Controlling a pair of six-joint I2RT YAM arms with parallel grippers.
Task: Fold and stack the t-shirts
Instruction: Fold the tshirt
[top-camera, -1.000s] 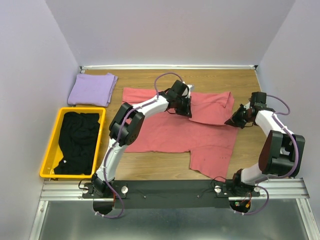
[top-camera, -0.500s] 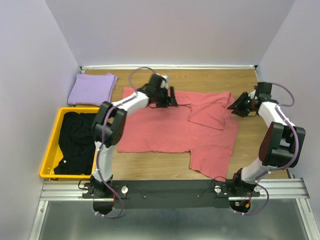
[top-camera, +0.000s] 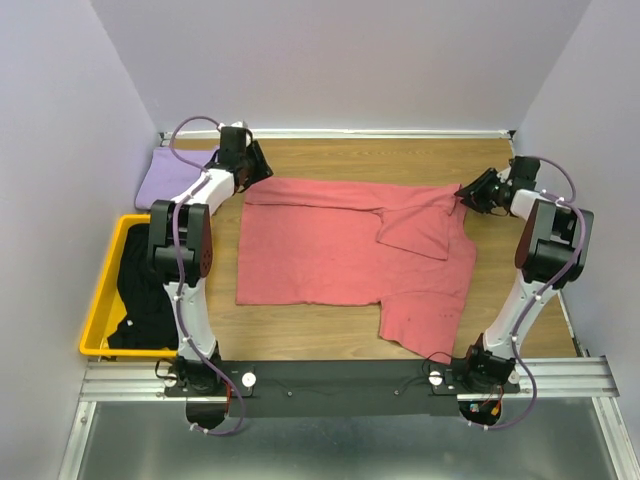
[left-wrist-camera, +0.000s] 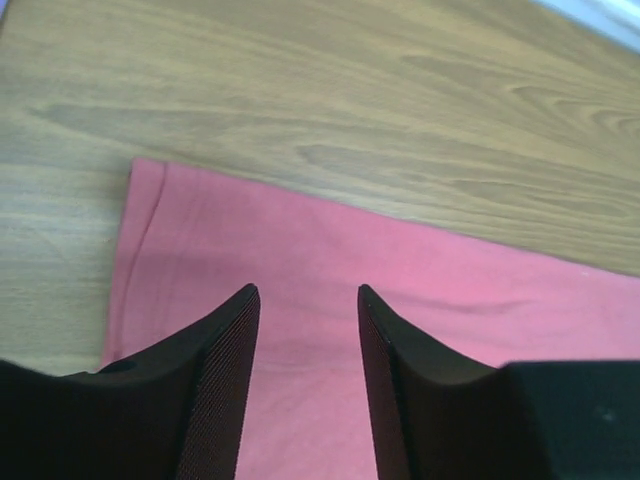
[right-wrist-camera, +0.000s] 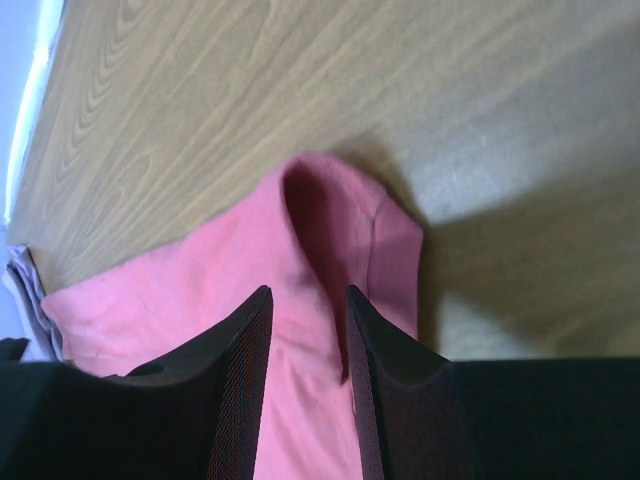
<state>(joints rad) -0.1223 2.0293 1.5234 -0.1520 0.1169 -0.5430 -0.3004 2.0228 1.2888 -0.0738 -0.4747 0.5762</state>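
Pink shirt (top-camera: 340, 250): flat mid-table, long axis left-right. Left gripper (top-camera: 252, 166): over its far-left corner, jaws half apart, empty. Right gripper (top-camera: 472, 195): at the far-right corner (a rumpled fold), jaws likewise parted, gripping nothing. Each arm is nearest its own corner.

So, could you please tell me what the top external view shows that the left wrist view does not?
Only the top view: the folded lavender t-shirt, the yellow bin holding black t-shirts, and the right hand at the far right. Only the left wrist view: the stitched hem along the cloth's edge, close up, and nothing between the open fingers. Both: the salmon-pink t-shirt, the wooden table and the left hand.
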